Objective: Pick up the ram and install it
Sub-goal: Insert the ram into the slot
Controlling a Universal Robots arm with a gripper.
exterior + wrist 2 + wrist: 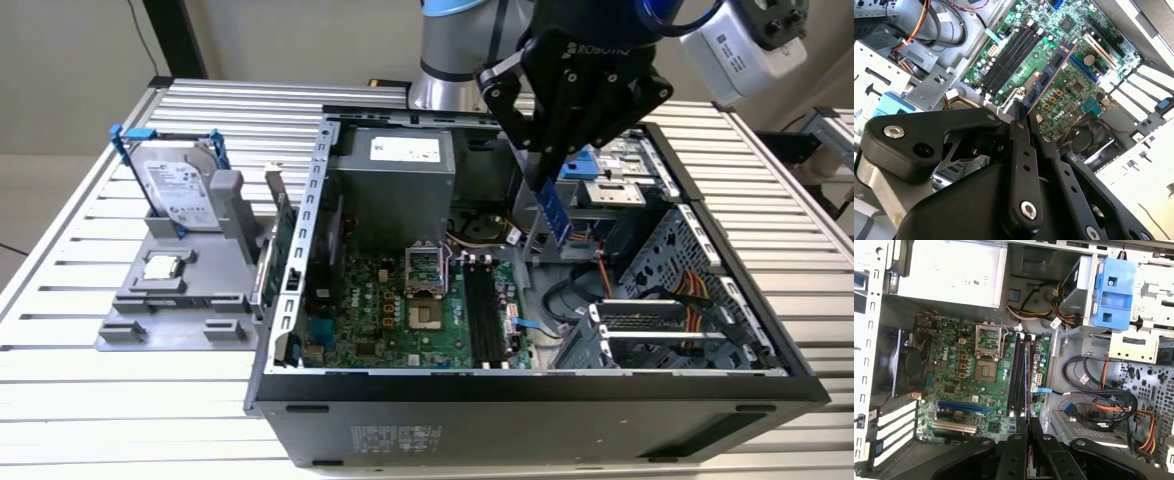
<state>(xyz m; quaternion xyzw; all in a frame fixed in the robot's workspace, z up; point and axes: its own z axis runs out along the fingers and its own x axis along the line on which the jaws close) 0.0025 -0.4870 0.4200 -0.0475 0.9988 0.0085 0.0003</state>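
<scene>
Pinching a long, narrow, thin bluish-green circuit-board ram [557, 212] with the black linkage-fingered gripper [543, 160], pressed together on the stick's upper end. Hanging lengthwise down from the fingertips inside the open top of the black desktop computer case [534, 385]. Held above the green motherboard [387, 310], clear of the long black memory slots [483, 315]. Not yet seated in any slot.

Second wrist view, looking past the gripper [1021, 117] onto the ram's [1049, 75] broad face: blue-green board, row of dark rectangular chips, pale strip at the far end. Running roughly parallel to the slots [1009, 55] from this angle.

First wrist view, same ram [1026, 385] edge-on: just a thin bluish line rising from the gripper [1027, 427] over the slots [1015, 375]. No chips visible from here. Also a bright blue plastic drive caddy [1114, 292] and a dark round fan [904, 365].

Exterior view, outside the case: grey plastic holder [174, 300] on the slatted metal table [80, 400]. Carrying an upright silver hard drive [174, 185] in a blue bracket and a small square silver processor chip [163, 266] lying flat.
</scene>
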